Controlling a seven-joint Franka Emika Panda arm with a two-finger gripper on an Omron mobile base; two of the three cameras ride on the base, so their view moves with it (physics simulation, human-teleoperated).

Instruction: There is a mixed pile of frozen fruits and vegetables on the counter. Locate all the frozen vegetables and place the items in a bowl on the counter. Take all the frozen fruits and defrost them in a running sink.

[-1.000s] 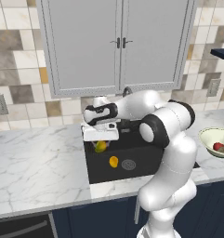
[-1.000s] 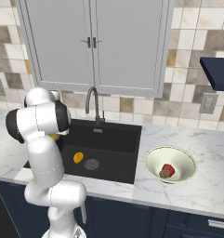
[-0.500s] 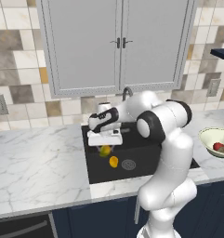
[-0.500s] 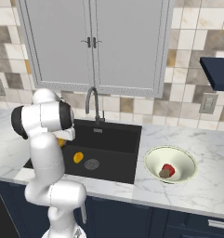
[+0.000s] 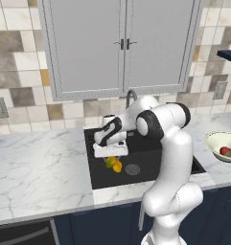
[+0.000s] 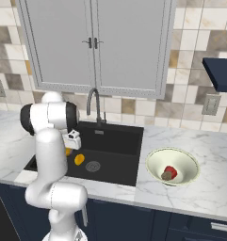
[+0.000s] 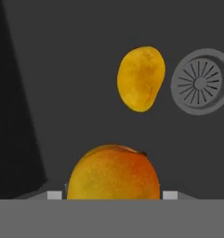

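Hanging over the sink (image 5: 100,177) in the left view with a mango (image 5: 110,161) pinched in the gripper (image 5: 110,155), beside another mango (image 6: 79,159) by the drain in the right view, seeming firm and slick in the hand view, best gripped across its middle.

No readable txt, labels, brands or nos. on anything.
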